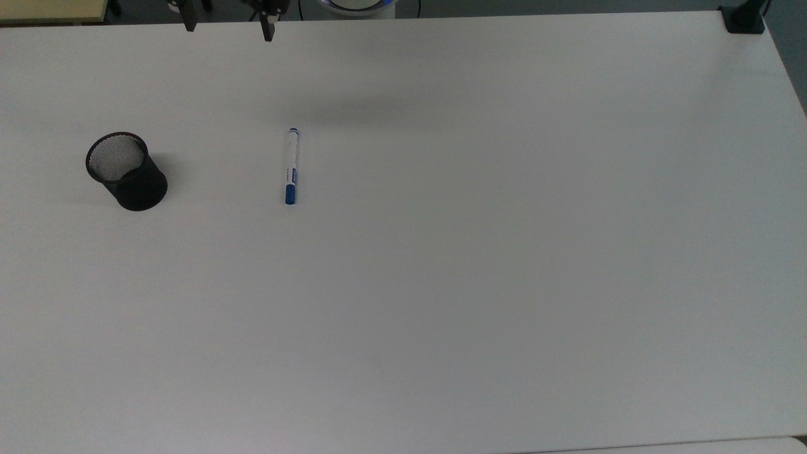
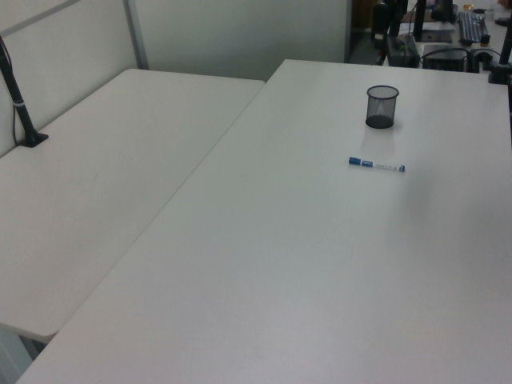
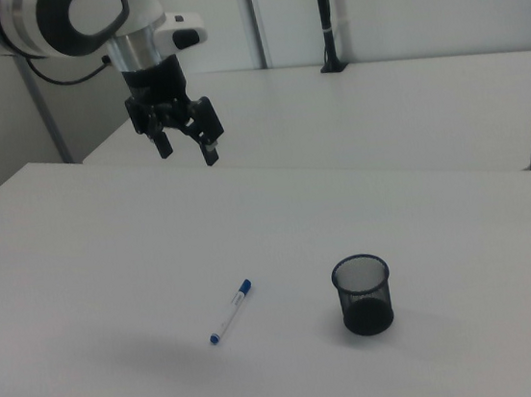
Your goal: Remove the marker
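We see the marker [image 1: 291, 166] lying flat on the white surface [image 1: 479, 252], its blue cap toward 6 o'clock in the top view. The black mesh cup [image 1: 126, 171] stands upright well apart at its 9 o'clock. The pincer [image 3: 184, 145] hangs high above the surface, fingers spread and holding nothing.

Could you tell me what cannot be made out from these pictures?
- Gripper: the top view's upper edge cuts off all but the fingertips.
- Marker: blue print on the barrel is too small to read in the top, left and right views.
- Cup: its mesh wall hides the inside bottom in the right view.
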